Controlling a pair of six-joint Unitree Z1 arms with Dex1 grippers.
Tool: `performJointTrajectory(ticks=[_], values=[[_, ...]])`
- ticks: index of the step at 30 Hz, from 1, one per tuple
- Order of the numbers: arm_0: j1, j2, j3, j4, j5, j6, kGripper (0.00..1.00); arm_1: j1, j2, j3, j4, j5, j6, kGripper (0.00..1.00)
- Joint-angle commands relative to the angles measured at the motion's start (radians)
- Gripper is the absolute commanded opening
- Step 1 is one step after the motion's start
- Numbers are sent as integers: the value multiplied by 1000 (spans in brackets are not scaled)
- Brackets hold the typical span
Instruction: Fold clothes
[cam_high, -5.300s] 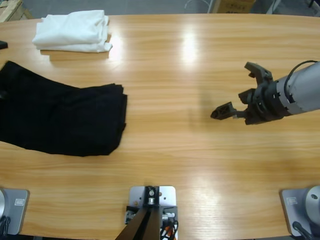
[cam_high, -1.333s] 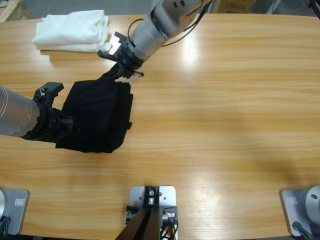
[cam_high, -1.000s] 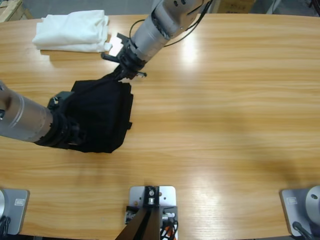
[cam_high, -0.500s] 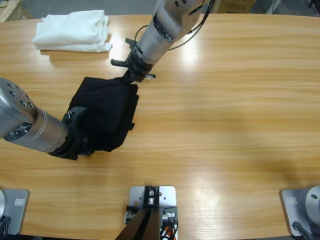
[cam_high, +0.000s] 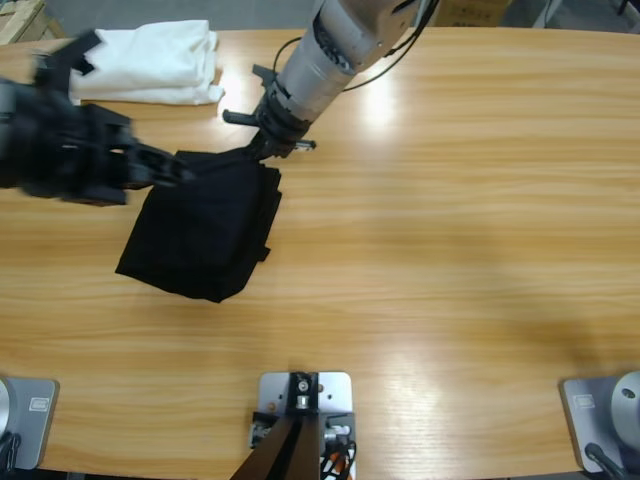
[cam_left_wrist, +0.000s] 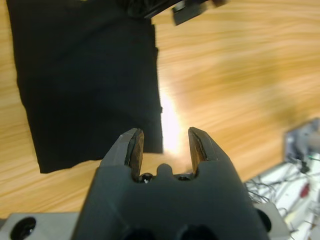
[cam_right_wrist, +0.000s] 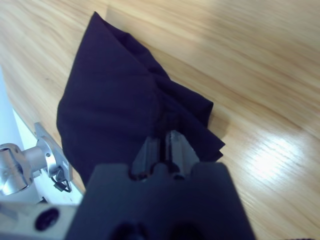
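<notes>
Left gripper (cam_left_wrist: 163, 145) off lower edge now, lifted clear, jaws apart, empty. Right gripper (cam_right_wrist: 166, 140) clamps polo shirt (cam_high: 205, 225) corner; lay flat, then release.

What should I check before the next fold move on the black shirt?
1. Right gripper shut on the folded black polo shirt at its upper corner: ok.
2. Left gripper open, holding nothing: ok.
3. Left gripper clear of the shirt: ok; in the high view it shows blurred beside the shirt's edge.
4. Shirt lying flat on the long wooden table: not ok, gripped corner lifted.
5. White folded garment pile apart from the shirt: ok.
</notes>
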Motion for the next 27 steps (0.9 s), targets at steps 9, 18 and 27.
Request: performJointTrajectory(ticks=[9,18,27], values=[[-1,344,121,-22,-2,-18,121,8,1,47,6,-13,-15,0],[-22,352,212,-206,-75,-27,121,2,-19,72,12,-37,-21,0],[-54,405,251,-273,-103,-52,118,-4,-58,129,38,-152,-1,0]])
